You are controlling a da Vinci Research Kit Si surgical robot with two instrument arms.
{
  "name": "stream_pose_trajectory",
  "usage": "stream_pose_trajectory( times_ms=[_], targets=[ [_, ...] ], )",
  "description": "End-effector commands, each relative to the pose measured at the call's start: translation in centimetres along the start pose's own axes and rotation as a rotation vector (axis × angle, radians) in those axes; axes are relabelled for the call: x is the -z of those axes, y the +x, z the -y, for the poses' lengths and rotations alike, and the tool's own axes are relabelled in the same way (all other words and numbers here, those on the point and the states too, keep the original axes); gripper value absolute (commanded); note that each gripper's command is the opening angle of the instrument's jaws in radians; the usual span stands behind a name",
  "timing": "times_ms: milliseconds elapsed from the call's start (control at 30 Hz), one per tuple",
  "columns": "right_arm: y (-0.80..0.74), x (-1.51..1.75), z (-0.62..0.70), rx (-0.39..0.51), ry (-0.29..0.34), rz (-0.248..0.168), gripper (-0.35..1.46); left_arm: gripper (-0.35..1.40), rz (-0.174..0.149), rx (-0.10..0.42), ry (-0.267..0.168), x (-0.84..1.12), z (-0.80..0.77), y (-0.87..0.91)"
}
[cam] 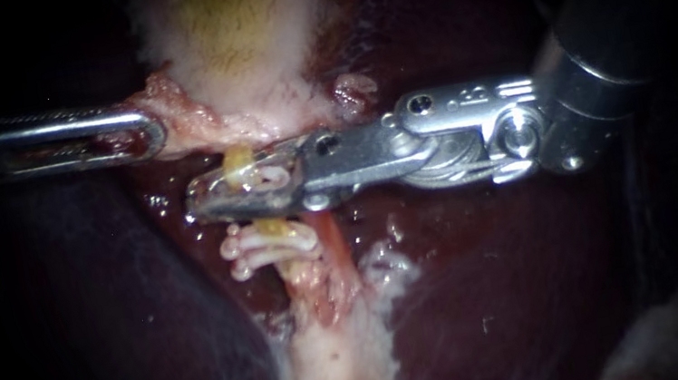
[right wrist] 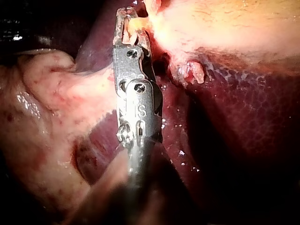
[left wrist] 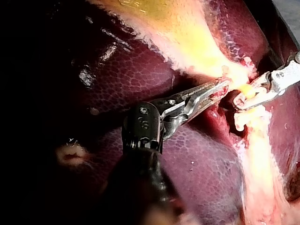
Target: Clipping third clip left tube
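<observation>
My right instrument (cam: 251,184) comes in from the right, and its jaws straddle the yellowish left tube (cam: 237,163) just under the gallbladder neck. They are still open and hold a white clip (cam: 271,176) that sits around the tube. Two white clips (cam: 270,243) grip the same tube lower down. My left instrument (cam: 141,131) reaches in from the left, jaws shut on pink tissue (cam: 180,126) at the gallbladder neck. The left wrist view shows its jaws (left wrist: 219,87) on that tissue, with the right instrument (left wrist: 247,96) across the tube. In the right wrist view, the tube (right wrist: 137,23) lies between the jaws (right wrist: 129,21).
The pale yellow gallbladder (cam: 238,23) fills the upper middle. Dark red liver (cam: 510,281) lies all around. A reddish strand (cam: 334,250) runs just right of the clipped tube. Pale fatty tissue (cam: 333,375) continues below the clips.
</observation>
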Motion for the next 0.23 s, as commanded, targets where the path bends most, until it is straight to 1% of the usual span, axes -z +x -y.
stream_pose_trajectory(
  times_ms=[33,233],
  targets=[
    [-0.01,0.0,-0.01,0.0,0.006,0.002,-0.35,-0.35,0.0,0.0,0.0,0.0,0.0,0.0],
    [-0.03,0.0,-0.02,-0.021,0.009,0.002,-0.35,-0.35,0.0,0.0,0.0,0.0,0.01,0.0]
  ],
)
